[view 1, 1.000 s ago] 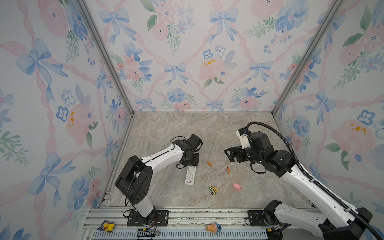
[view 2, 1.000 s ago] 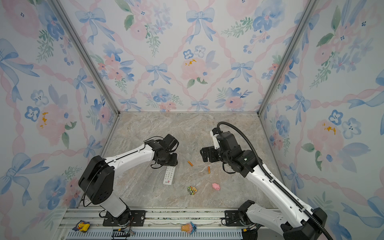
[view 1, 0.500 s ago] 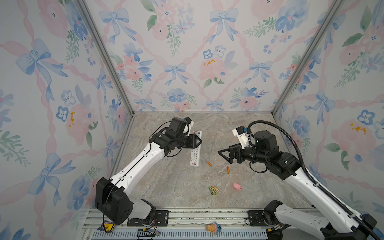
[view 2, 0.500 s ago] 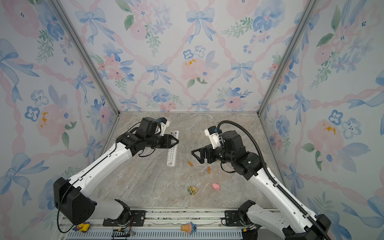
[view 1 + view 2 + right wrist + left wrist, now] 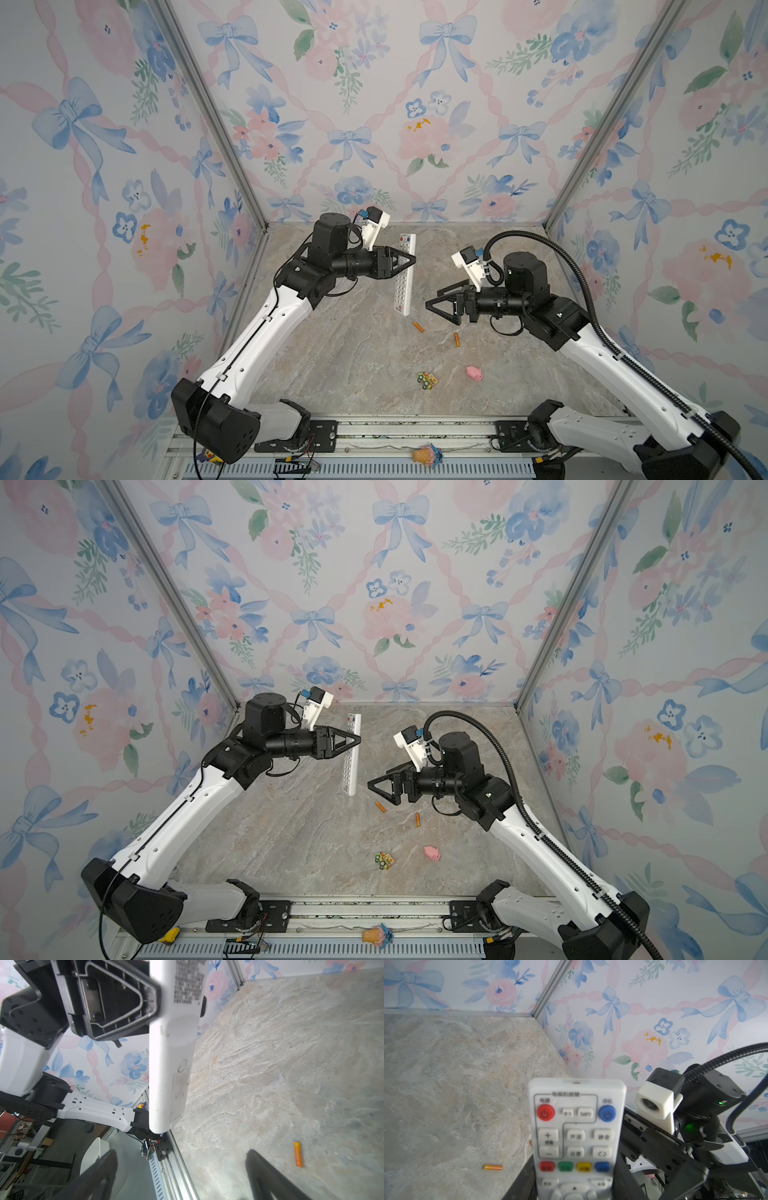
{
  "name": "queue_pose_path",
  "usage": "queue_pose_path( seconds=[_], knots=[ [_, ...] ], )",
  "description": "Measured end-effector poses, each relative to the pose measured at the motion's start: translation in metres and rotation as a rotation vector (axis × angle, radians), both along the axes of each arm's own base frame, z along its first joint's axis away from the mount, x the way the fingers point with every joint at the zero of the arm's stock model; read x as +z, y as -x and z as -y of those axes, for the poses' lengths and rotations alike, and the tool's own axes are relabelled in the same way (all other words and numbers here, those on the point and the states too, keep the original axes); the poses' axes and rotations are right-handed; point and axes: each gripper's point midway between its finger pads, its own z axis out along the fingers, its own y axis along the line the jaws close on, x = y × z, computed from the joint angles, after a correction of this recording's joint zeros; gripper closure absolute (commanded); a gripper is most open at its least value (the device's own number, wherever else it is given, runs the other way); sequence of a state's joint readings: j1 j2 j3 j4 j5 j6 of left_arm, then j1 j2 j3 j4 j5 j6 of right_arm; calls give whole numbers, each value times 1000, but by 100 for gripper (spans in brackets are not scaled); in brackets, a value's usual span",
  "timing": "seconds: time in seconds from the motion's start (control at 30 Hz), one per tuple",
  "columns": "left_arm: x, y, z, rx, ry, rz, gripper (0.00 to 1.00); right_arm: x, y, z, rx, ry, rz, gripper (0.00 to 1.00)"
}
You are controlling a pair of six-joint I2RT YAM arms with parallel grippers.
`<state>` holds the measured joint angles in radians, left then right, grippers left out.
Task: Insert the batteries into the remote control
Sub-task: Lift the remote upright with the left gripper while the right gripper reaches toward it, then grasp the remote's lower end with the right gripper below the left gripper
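Two batteries (image 5: pixel 418 326) loose on table (image 5: pixel 353 353); left gripper (image 5: pixel 409 261) clamps remote control (image 5: pixel 405 286) above table; right gripper (image 5: pixel 434 298) wide open, empty

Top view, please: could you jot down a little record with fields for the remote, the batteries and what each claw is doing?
held item: long slim white remote control, up off the marbled grey tabletop, buttons facing the left arm
holder: left gripper, shut on the remote control's upper half
free arm: right gripper, open and empty, near the remote's logo end
loose: two slim orange batteries, lying apart on the tabletop
bystanders: pink pig toy, small green toy car
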<state>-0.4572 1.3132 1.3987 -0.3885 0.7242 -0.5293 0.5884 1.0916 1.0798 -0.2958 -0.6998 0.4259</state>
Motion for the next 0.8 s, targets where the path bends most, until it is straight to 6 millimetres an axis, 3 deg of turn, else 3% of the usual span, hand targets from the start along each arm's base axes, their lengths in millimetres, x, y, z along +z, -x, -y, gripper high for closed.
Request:
queue_pose_path(
  seconds=[0.27,0.8],
  knots=[
    [31,14,6,-88,76,31,92,15,-6,-14,41,-82,-5,3],
    [81,24,13,-175,263,63,93,61,-7,-31,141,-281,4,3]
  ],
)
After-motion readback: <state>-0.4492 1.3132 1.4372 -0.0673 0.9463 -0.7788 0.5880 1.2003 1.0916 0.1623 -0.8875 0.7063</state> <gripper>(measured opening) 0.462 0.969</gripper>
